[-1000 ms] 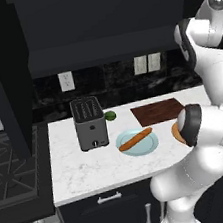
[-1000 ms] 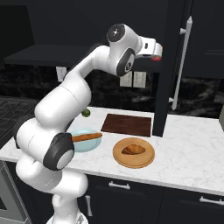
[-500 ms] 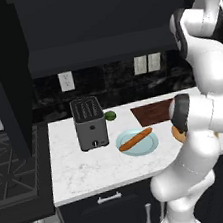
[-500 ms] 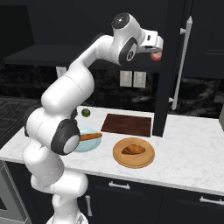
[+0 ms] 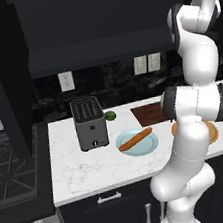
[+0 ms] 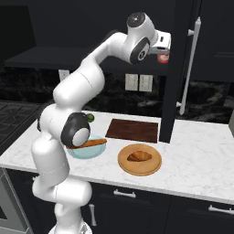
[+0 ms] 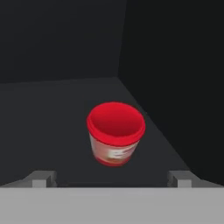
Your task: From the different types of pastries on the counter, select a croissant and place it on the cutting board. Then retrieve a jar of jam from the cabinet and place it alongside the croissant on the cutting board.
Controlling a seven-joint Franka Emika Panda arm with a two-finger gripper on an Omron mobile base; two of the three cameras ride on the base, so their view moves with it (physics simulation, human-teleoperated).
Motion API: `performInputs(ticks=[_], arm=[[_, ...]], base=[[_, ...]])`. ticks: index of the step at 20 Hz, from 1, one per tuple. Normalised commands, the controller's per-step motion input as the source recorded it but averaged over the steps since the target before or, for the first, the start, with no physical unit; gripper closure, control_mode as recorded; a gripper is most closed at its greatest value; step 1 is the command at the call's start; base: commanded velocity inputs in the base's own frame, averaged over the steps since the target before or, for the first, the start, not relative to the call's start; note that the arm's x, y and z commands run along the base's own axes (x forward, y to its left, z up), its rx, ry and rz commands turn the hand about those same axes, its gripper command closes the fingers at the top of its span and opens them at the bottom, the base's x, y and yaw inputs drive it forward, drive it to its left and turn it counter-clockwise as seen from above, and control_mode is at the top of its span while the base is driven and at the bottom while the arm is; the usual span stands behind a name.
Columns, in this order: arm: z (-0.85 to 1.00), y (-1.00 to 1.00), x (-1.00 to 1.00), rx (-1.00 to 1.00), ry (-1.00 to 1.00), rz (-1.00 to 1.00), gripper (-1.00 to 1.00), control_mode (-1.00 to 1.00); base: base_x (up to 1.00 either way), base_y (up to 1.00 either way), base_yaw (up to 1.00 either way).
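I am lining the released pincer (image 7: 111,180) up on the jar (image 7: 115,133) in the cabinet (image 7: 57,52); next I am advancing, then clamping.

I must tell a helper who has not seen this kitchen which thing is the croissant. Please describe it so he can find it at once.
Start at the black toaster on the white counter and go past the blue plate with the long stick pastry. Next comes a round wooden plate, in front of the dark cutting board. The croissant lies on it: a short, dark brown lump.
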Motion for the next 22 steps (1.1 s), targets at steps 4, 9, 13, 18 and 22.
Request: performInputs(ticks=[4,9,13,18,22], arm=[[-0.03,-0.02,0.02,0.04,0.01,0.00,-1.00,-1.00],[0.00,0.00,0.28,0.03,0.01,0.00,-1.00,-1.00],[-0.03,0.00,0.16,0.01,0.02,0.00,-1.00,-1.00],[-0.03,-0.07,0.33,0.01,0.05,0.00,-1.00,-1.00],[-0.01,-0.03,0.04,0.01,0.00,0.00,-1.00,-1.00]], base=[[0.00,0.00,0.00],[0.00,0.00,0.00],[0.00,0.00,0.00],[0.00,0.00,0.00],[0.00,0.00,0.00]])
